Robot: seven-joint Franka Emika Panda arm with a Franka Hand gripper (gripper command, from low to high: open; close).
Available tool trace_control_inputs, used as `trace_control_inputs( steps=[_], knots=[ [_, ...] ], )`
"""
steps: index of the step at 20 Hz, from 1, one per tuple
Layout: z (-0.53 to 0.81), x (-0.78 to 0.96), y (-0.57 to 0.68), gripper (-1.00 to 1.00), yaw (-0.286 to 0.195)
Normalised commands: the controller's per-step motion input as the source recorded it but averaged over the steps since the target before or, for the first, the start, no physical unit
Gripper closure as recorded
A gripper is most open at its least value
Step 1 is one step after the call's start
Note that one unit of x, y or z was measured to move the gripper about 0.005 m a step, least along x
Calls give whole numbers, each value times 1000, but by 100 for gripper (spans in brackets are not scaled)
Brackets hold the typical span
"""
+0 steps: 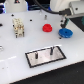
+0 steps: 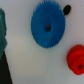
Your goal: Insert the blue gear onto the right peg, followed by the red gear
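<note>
Two gears: blue gear (image 1: pixel 65 33) and red gear (image 1: pixel 47 28) lying flat near bench's far edge, unpicked
Gripper (image 1: pixel 63 25): hovering over blue, aligning for pickup; spread unclear
Right peg (image 1: pixel 51 50): standing bare on base plate (image 1: pixel 56 57)

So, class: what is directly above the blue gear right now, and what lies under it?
The hand hangs just above the blue gear, which lies flat on the white table. Whatever is beneath the gear is covered; the wrist view shows table around it, with the red gear and a dark round spot nearby.
</note>
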Motion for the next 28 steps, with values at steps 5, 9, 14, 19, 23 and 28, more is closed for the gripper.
trace_control_inputs(
  steps=[5,9,14,19,23,28],
  knots=[
    [-425,-99,-91,-100,0],
    [-383,-209,-193,-100,0],
    [-177,-303,-67,-100,0],
    [-17,-258,98,-100,0],
    [-51,-541,309,-100,0],
    [-77,-489,114,-100,0]
  ],
)
